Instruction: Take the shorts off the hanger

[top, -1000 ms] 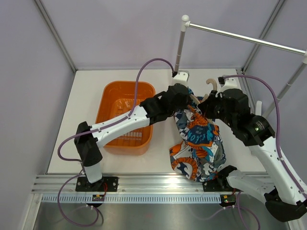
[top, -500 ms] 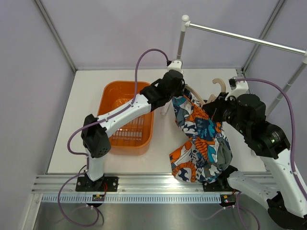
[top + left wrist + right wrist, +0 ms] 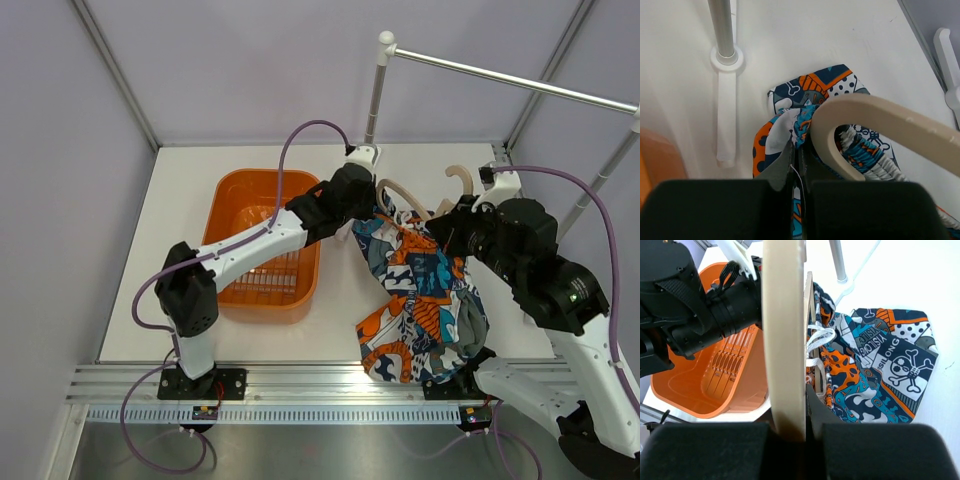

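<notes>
The printed shorts (image 3: pixel 420 300) hang from the beige hanger (image 3: pixel 402 196) in mid-air between the two arms, the legs trailing down toward the table's near edge. My left gripper (image 3: pixel 366 203) is shut on the waistband (image 3: pixel 799 131) just beside the hanger's curved end (image 3: pixel 840 117). My right gripper (image 3: pixel 447 222) is shut on the hanger's bar (image 3: pixel 784 335), with the shorts (image 3: pixel 875 365) bunched below it and a white drawstring (image 3: pixel 816 337) looped by the bar. The hanger's hook (image 3: pixel 459 176) points up near the right wrist.
An orange basket (image 3: pixel 262 240) stands left of the shorts, under the left forearm. The grey rail's upright post (image 3: pixel 377 90) and white foot (image 3: pixel 726 85) stand right behind the left gripper. The rail (image 3: pixel 510 80) runs to the right. Enclosure walls stand on both sides.
The right arm has lifted its side of the hanger and the arms have spread a little apart. The left gripper has shifted down and back toward the post; the shorts now hang longer and stretched.
</notes>
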Available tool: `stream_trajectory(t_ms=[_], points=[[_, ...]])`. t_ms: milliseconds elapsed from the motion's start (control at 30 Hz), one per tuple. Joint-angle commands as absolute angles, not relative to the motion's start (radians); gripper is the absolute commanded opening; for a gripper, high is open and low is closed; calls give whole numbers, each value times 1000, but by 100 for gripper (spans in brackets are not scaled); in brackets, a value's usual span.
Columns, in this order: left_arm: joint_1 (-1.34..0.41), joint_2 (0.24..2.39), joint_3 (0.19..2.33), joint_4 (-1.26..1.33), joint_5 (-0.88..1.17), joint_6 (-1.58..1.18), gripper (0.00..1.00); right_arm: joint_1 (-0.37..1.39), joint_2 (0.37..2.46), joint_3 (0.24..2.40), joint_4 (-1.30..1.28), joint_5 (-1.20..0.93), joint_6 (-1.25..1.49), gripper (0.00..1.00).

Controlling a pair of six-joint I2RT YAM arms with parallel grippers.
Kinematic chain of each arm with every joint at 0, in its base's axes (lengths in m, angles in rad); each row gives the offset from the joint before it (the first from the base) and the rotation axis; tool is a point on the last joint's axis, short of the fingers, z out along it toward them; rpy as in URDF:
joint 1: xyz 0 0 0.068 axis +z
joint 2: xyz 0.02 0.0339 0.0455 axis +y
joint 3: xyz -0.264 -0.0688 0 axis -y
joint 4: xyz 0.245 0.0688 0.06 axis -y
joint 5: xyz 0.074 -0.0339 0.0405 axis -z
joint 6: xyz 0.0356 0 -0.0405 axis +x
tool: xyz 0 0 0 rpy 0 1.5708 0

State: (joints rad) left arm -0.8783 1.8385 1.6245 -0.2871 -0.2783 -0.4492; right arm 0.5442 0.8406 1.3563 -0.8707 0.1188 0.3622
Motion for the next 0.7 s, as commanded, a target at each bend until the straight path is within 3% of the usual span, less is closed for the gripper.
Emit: stream_trajectory(t_ms=[0,233,667], points=[[-851,1796,1592,-250,-331,-388,0,558,801,1442,-813,87,360,0],[-900,1738,1525,-213,-221,-364,0,557,796,1431,-758,166,336,0],[-1208,1491,1453,-219,-17,-174,0,557,874,1301,-479,304,282,0]])
